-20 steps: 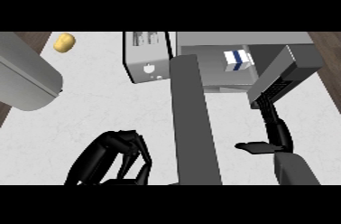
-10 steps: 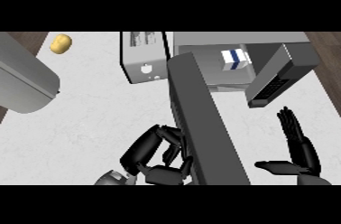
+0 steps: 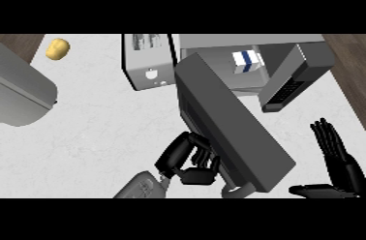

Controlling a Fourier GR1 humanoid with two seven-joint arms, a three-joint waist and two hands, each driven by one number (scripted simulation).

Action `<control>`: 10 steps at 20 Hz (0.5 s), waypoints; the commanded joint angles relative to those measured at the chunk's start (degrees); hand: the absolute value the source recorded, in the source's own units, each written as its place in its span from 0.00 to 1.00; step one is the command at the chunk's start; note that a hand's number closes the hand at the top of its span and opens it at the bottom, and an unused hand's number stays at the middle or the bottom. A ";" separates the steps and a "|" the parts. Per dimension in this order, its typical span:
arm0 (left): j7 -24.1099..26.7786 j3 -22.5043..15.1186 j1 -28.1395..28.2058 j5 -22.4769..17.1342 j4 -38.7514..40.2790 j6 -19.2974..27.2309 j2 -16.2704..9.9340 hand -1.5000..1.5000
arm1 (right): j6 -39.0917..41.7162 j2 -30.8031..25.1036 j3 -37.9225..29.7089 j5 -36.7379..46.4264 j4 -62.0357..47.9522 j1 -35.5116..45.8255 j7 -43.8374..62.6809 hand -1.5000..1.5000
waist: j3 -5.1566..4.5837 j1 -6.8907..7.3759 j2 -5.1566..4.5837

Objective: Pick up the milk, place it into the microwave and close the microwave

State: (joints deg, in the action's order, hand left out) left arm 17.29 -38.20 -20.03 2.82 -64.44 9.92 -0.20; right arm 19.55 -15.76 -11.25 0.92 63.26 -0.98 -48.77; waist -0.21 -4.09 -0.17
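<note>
The milk (image 3: 245, 61) is seen inside the microwave (image 3: 286, 45), upper right. The door (image 3: 232, 130) is pressed by the left robot hand (image 3: 184, 159), fingers curled against it. The right robot hand (image 3: 336, 157) is held open, lower right. The door should be pushed steadily until shut.

White marbled counter (image 3: 93, 132) is filling the view; dark wood floor (image 3: 18, 43) is showing at 10 and 2 o'clock.
</note>
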 commanded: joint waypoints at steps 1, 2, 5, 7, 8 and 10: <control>4.91 -5.45 -3.66 -5.97 5.93 8.55 0.19 1.00 | 6.71 0.31 2.27 -3.06 7.57 -3.14 -0.52 0.00 | -0.07 -1.11 -0.22; 7.48 -3.90 -5.21 -8.94 9.08 7.01 0.19 1.00 | 7.54 -1.01 1.43 -4.72 8.95 -3.63 1.09 0.00 | -0.08 -1.14 -0.40; 8.23 -7.47 -8.20 -12.56 12.77 10.35 0.20 1.00 | 7.99 -1.35 3.14 -5.97 11.80 -3.16 3.17 0.00 | -0.05 -1.81 -0.71; 7.55 -8.49 -8.89 -16.10 13.36 11.20 0.19 1.00 | 8.64 -2.62 2.67 -8.67 15.21 -2.57 6.55 0.00 | -0.15 -3.12 -0.93; 8.31 -10.51 -8.62 -16.73 13.64 12.60 0.19 1.00 | 10.59 -3.94 2.15 -9.85 17.09 -5.85 4.56 0.00 | -0.08 -2.99 -0.64; 6.30 -11.80 -11.11 -19.46 14.30 11.95 0.19 1.00 | 9.98 -3.75 3.69 -10.45 20.04 -4.41 7.52 0.00 | -0.13 -4.03 -0.90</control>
State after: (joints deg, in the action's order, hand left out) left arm 24.01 -46.61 -28.49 -11.47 -52.98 20.52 -0.28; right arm 24.80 -18.37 -8.50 -7.36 78.96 -4.91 -41.32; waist -0.32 -7.03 -0.74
